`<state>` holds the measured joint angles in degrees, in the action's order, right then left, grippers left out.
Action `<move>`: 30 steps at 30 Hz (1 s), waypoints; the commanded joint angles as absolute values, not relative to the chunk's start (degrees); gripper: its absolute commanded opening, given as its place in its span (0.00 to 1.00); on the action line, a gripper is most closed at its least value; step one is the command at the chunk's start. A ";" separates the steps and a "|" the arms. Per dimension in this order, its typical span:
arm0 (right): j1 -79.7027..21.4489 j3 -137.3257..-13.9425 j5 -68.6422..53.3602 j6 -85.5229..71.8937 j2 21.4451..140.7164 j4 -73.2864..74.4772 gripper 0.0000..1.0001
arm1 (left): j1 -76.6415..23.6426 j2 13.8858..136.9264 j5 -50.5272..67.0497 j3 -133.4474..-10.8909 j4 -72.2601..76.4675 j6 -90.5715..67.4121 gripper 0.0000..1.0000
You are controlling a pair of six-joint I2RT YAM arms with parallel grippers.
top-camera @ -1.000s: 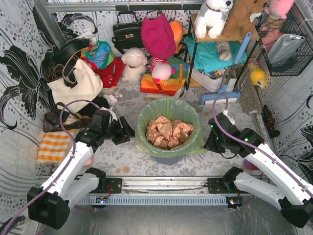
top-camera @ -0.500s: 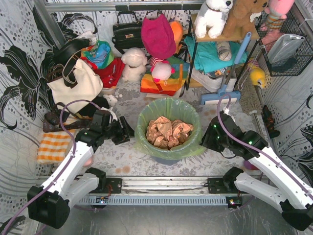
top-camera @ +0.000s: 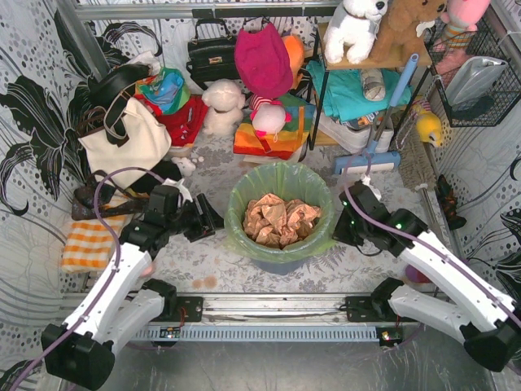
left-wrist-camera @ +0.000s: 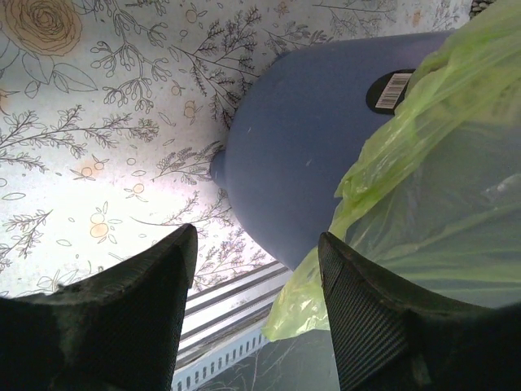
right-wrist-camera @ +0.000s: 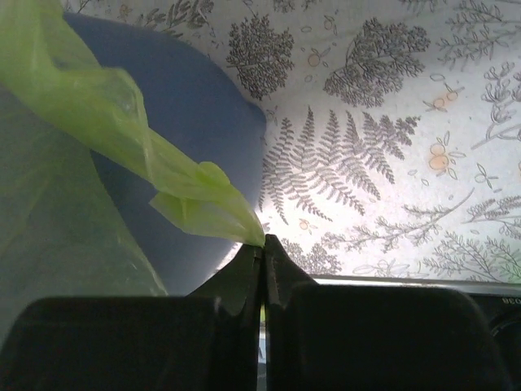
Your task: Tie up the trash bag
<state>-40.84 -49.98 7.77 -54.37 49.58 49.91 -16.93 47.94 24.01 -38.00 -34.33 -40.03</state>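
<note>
Bag [top-camera: 281,173] in top view lining bin [top-camera: 281,262] mid-desk [top-camera: 203,261], mouth wide open over brown paper [top-camera: 281,220]; not yet gathered or knotted. In left wrist view, left jaws wide open and empty, bag hem just beside them; barcode sticker [left-wrist-camera: 396,88] on bin, digits unreadable. In right wrist view, right jaws shut at tip of hanging bag flap; pinched or merely touching, cannot tell.
</note>
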 commanded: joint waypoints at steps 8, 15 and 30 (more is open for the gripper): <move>-32.25 -56.20 2.02 -43.37 62.31 39.71 0.00 | -16.77 42.12 21.02 -40.08 -39.07 -41.46 0.71; -27.08 -60.97 -1.82 -36.51 68.76 37.59 0.00 | -16.84 39.39 22.55 -37.34 -36.15 -44.23 0.71; -26.63 -65.00 -6.95 -33.14 76.83 35.17 0.00 | -21.68 31.50 26.09 -28.78 -29.30 -51.32 0.72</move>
